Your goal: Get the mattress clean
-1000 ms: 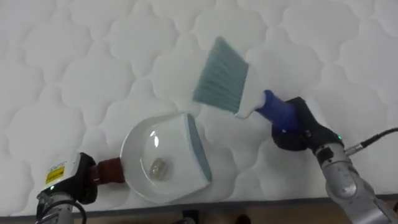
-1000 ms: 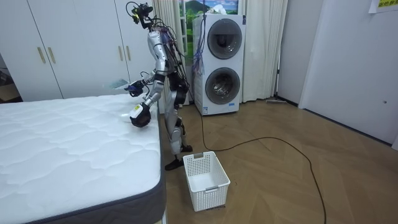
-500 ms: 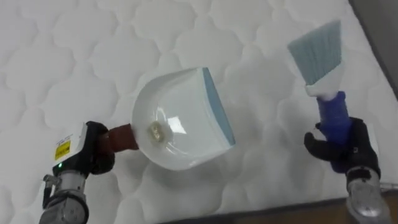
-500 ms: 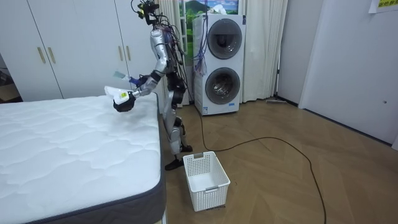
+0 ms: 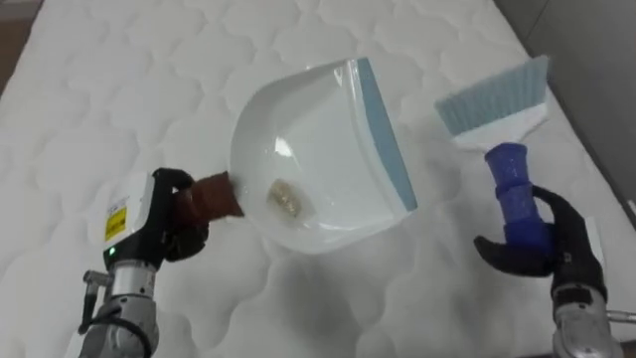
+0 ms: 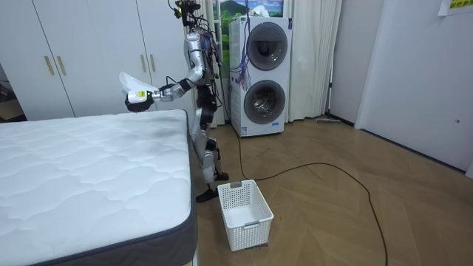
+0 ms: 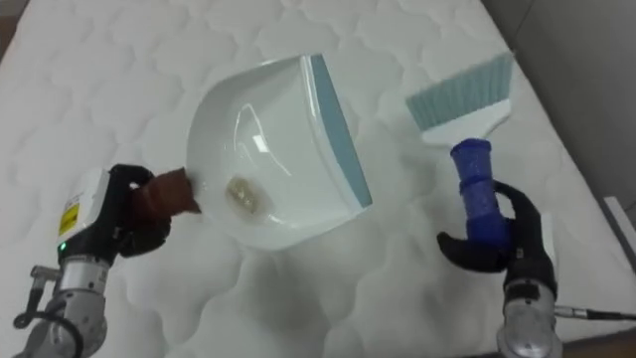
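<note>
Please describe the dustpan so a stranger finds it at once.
Over the white quilted mattress, the left hand grips a brown handle. It carries the rounded white plastic dustpan with a grey-blue lip. Unlike the blue-handled brush in the right hand, it holds a pale scrap.

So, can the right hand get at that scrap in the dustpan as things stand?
Probably not. The right hand is curled round the brush, so it is full. The scrap lies uncovered deep in the dustpan, near the handle that the left hand grips.
</note>
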